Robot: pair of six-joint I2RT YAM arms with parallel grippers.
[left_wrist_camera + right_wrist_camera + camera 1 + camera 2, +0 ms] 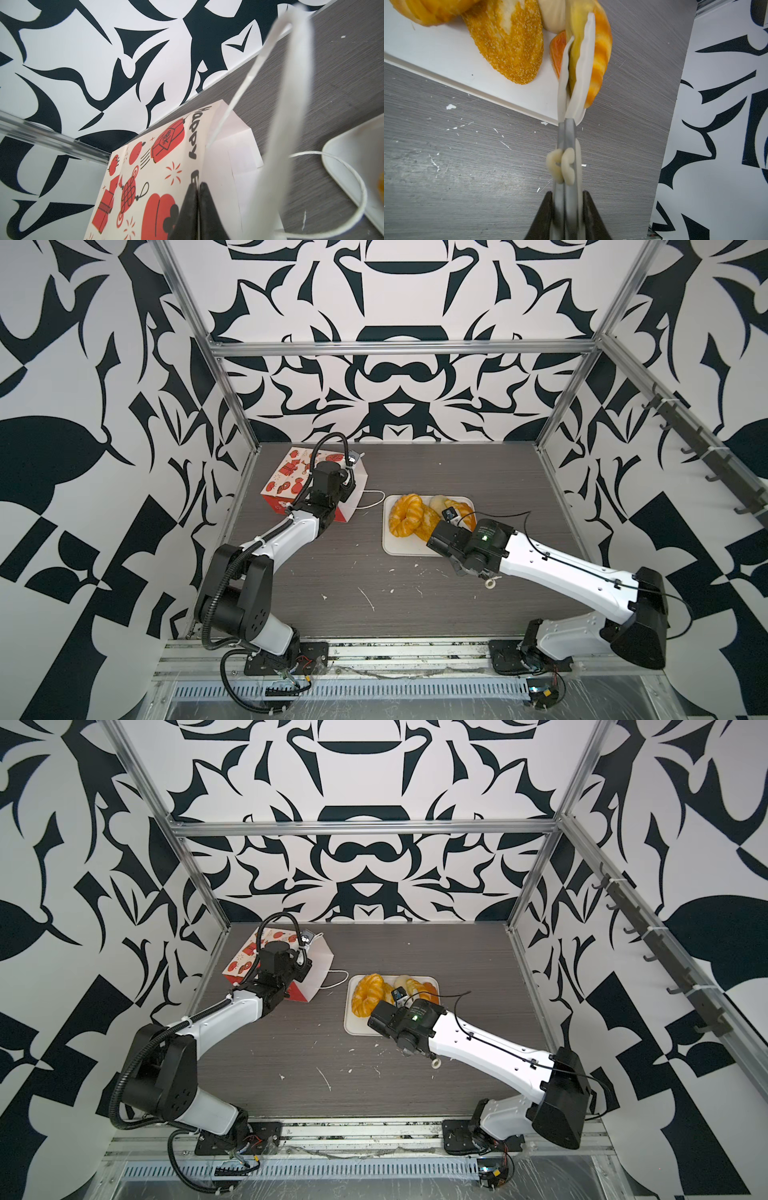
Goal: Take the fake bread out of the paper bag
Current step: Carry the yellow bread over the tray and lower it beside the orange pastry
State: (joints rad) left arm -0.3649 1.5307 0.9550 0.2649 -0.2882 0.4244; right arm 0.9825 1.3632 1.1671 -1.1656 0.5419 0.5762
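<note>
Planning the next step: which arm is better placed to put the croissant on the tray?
Right: the right gripper holds tongs pinching the croissant by the corner of the tray; the left gripper is shut on the bag.

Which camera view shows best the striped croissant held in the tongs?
The right wrist view: the croissant is close up, stripes clear, pinched in the white-tipped tongs. In both top views the right arm hides most of it; only an orange edge shows. The left wrist view misses it.
</note>
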